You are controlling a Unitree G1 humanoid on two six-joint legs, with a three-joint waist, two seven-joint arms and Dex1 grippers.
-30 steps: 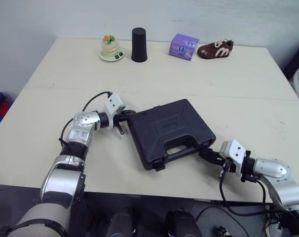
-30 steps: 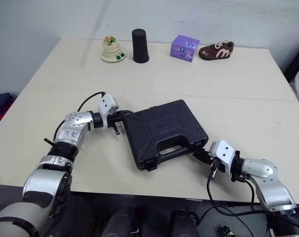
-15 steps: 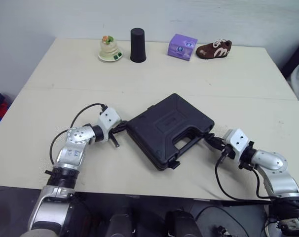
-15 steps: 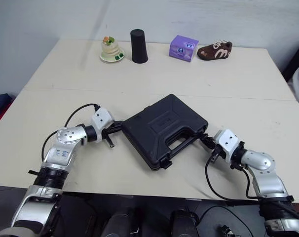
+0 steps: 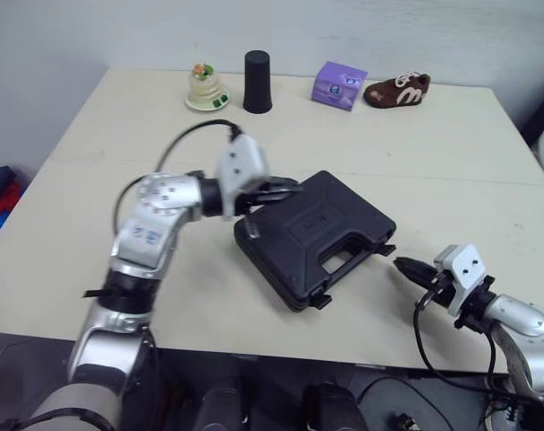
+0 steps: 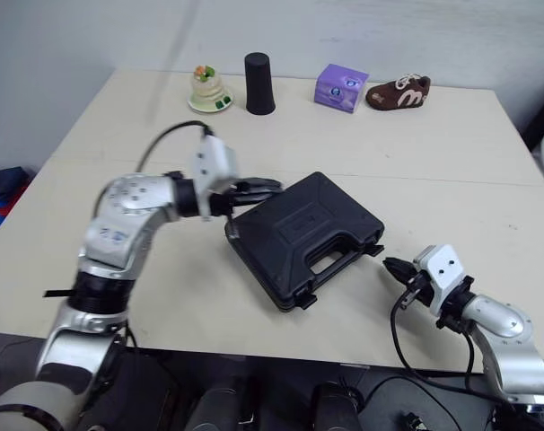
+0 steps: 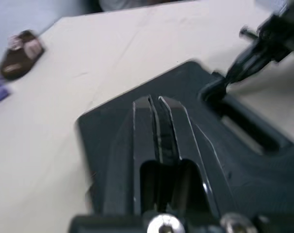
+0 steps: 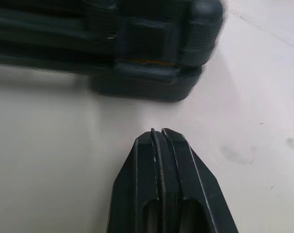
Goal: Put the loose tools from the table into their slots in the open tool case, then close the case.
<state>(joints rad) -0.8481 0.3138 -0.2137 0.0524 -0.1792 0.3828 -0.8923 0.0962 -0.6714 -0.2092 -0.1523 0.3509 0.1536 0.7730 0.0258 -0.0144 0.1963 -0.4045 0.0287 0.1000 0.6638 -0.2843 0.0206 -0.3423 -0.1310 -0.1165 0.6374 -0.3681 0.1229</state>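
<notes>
Right end effector retreated, clear of case

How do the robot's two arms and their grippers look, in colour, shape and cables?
The left arm and right arm are rounded silver-grey segments with black joints. Each wrist carries a white boxy module. The left gripper and right gripper each have two slim black fingers tapering to a point. A thin black cable loops along each arm.
</notes>
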